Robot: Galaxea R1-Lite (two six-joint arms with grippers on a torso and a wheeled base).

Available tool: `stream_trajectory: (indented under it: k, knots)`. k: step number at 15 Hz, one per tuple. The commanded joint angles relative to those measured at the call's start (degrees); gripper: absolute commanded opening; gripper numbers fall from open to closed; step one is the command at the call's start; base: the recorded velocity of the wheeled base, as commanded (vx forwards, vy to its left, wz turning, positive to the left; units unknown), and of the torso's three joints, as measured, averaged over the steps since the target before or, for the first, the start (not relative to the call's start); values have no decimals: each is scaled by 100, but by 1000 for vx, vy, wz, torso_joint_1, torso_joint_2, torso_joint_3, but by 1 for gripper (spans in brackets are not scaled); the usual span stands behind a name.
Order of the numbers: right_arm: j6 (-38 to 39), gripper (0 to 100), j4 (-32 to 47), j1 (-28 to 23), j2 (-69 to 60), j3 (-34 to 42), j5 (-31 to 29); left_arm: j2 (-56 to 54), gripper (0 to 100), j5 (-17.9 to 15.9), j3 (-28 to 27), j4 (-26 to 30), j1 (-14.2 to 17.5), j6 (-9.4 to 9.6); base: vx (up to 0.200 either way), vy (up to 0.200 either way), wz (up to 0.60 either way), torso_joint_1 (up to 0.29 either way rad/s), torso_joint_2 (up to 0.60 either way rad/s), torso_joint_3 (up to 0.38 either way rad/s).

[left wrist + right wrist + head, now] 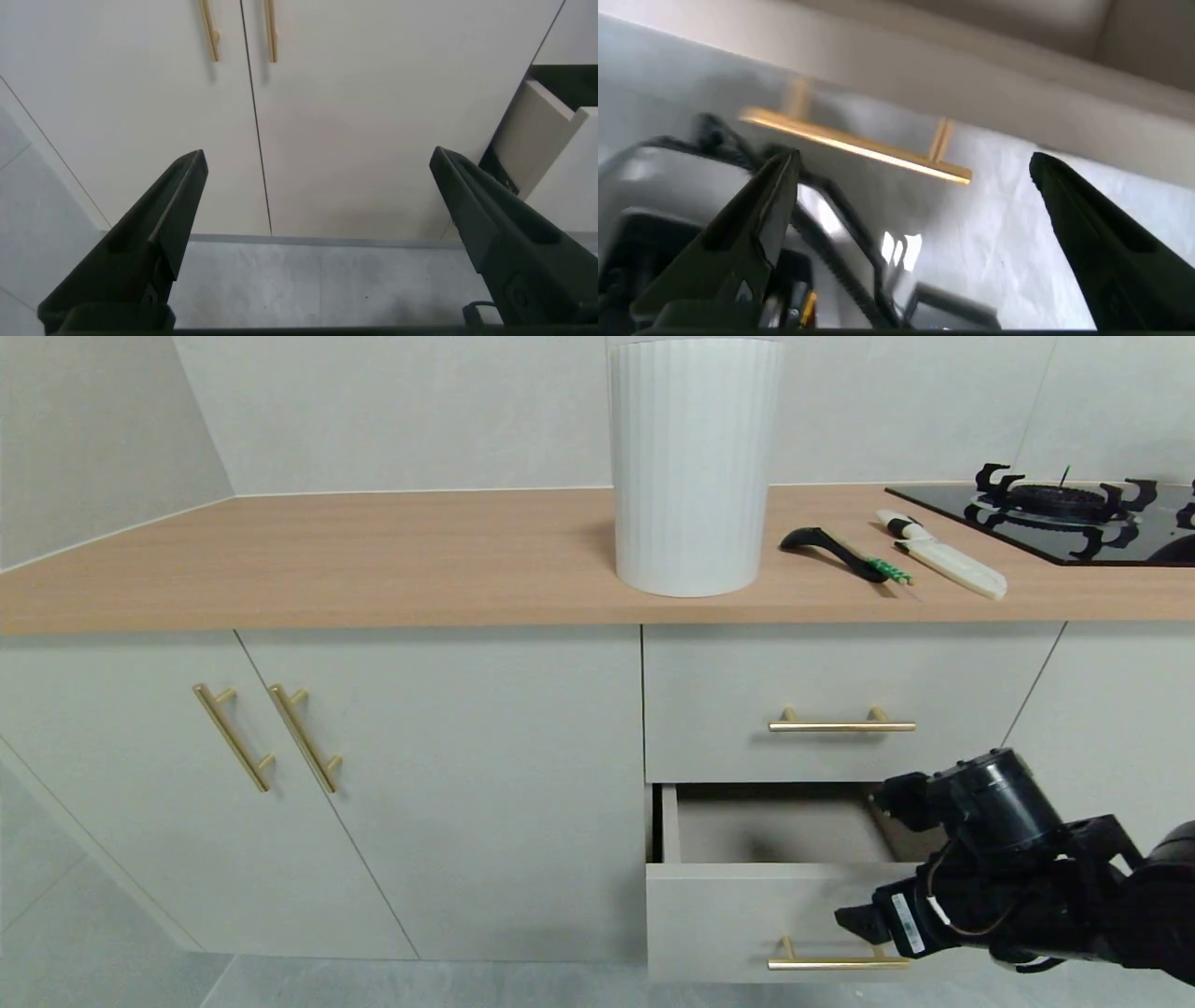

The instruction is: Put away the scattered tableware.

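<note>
A black spoon with a green-striped handle [834, 549] and a white knife [945, 565] lie on the wooden countertop [373, 560], right of a tall white ribbed container [695, 467]. Below them the lower drawer [775, 829] stands pulled out and looks empty. My right gripper [864, 856] is open at the drawer's front, close to its gold handle [836, 963], holding nothing. In the right wrist view that handle [859, 145] lies beyond the right gripper [915, 163]. My left gripper [320, 159] is open and empty, facing the cabinet doors low near the floor.
A black stove [1064, 513] occupies the counter's right end. The upper drawer [840, 700] is closed. Two cabinet doors with gold handles [266, 737] are on the left. In the left wrist view the open drawer [547, 121] juts out to one side.
</note>
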Motion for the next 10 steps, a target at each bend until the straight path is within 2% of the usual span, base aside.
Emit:
stream_trajectory:
  k: [1,3,6,10]
  knots:
    - [78,100,22,119,-926,-243,-85,7,100,2,0,0,4,1,0,0,0,0,0,0]
    - [359,100,-189,93,-794,-313,-165,7,100,2,0,0,4,1,0,0,0,0,0,0]
    - [491,100,-1261,23,76,-199,-753,7,100,2,0,0,4,1,0,0,0,0,0,0]
    - [491,100,-1815,-180,788,-164,-815,7,100,2,0,0,4,1,0,0,0,0,0,0]
